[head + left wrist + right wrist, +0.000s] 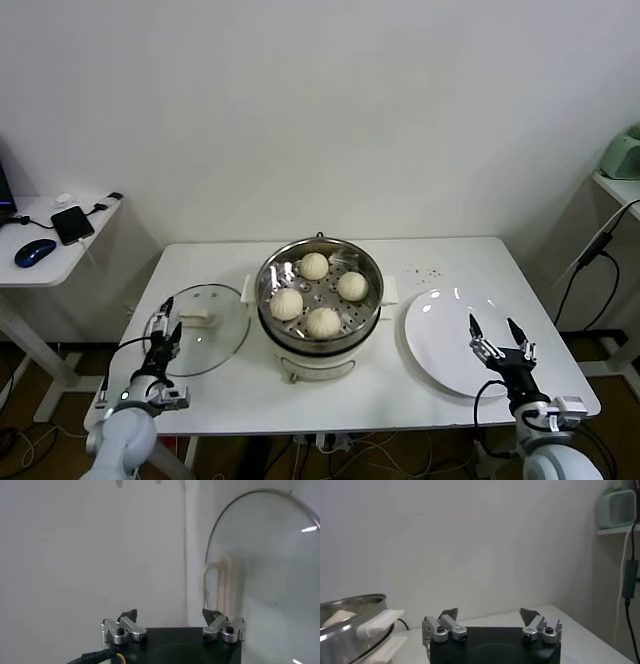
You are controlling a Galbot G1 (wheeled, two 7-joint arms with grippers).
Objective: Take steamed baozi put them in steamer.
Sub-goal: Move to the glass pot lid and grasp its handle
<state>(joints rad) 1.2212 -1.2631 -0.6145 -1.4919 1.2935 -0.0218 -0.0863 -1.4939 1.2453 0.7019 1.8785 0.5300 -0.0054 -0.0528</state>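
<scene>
Several cream-white baozi [314, 266] [351, 286] [286, 304] lie on the perforated floor of the shiny steel steamer [276, 265], which stands on its cream pot base at the table's middle. One bun [336, 617] shows inside the steamer rim [350, 604] in the right wrist view. My left gripper [166, 322] is open and empty at the front left, beside the glass lid. My right gripper [495, 334] is open and empty over the front edge of the white plate. Both also show open in their wrist views [171, 614] [490, 613].
The round glass lid [205, 328] with a cream handle lies left of the steamer; it shows in the left wrist view [270, 565]. An empty white plate [440, 320] lies right of it. A side desk with a phone [72, 224] and mouse [35, 251] stands far left.
</scene>
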